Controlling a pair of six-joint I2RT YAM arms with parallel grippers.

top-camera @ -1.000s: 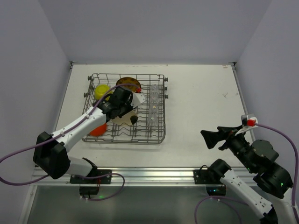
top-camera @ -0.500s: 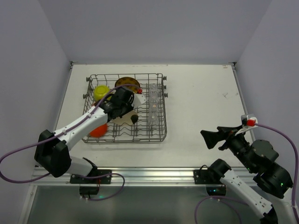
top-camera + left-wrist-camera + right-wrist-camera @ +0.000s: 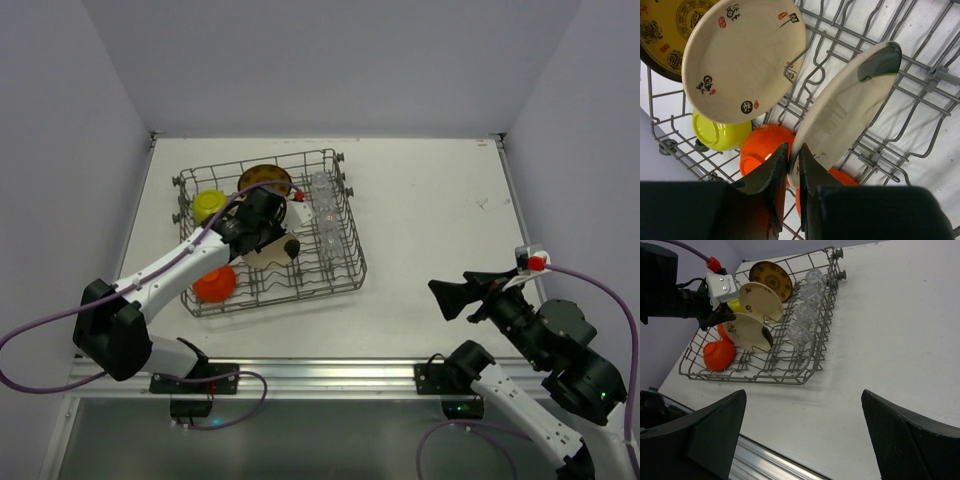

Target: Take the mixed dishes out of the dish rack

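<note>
The dish rack [image 3: 348, 287] is a grey wire basket on the left half of the table, standing skewed. My left gripper [image 3: 794, 150] is shut on the rim of a cream plate [image 3: 850, 105] that stands tilted on edge in the rack. Behind it stand a second cream plate [image 3: 742, 60] and a brown-gold patterned plate [image 3: 660, 35]. A lime-yellow bowl [image 3: 720, 135] and two orange bowls [image 3: 757, 150] [image 3: 840, 177] lie under the plates. Clear glass cups [image 3: 322, 215] line the rack's right side. My right gripper [image 3: 805, 425] hangs open over bare table, far from the rack.
White tabletop [image 3: 440, 210] stretches to the right of the rack. Purple-grey walls close in the left, back and right sides. A metal rail [image 3: 320, 372] runs along the near edge between the arm bases.
My left gripper's jaws have closed on the cream plate's rim. The rack has swung and slid, its far side moving to the left and its near right corner to the right. The right arm is still.
</note>
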